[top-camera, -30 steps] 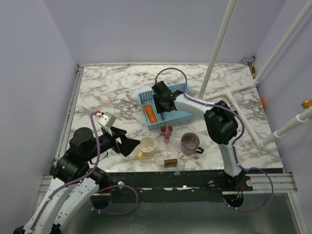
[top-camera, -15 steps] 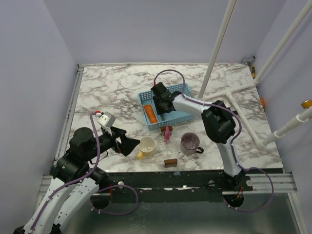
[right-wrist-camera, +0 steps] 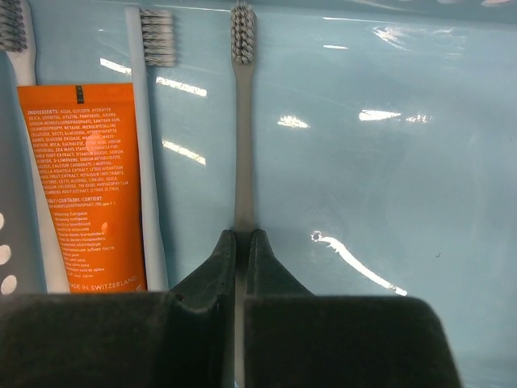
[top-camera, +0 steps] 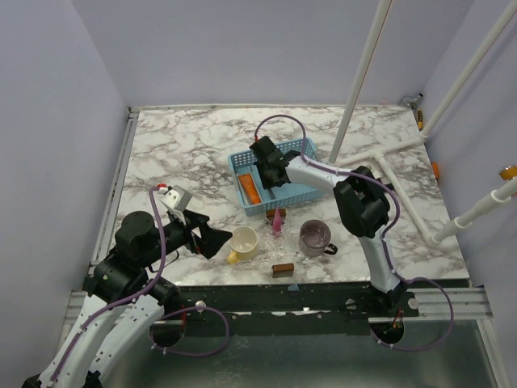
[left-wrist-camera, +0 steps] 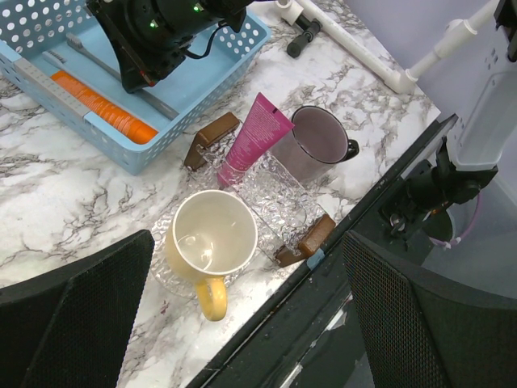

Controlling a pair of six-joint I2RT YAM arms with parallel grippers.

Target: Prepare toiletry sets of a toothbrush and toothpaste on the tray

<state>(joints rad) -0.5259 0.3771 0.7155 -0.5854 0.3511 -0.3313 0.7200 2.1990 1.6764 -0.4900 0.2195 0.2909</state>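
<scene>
On the floor of the tray point(right-wrist-camera: 404, 162), my right gripper point(right-wrist-camera: 241, 242) is pinched shut on the thin handle of the toothbrush point(right-wrist-camera: 243, 162), a hold so slight the brush may pivot or slip if lifted.

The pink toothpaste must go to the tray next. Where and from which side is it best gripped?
Probably mid-body of the pink toothpaste, from the side, closing across its width: it seems to stand upright on its cap, its flat sealed end up, between the purple mug and a brown block.
</scene>
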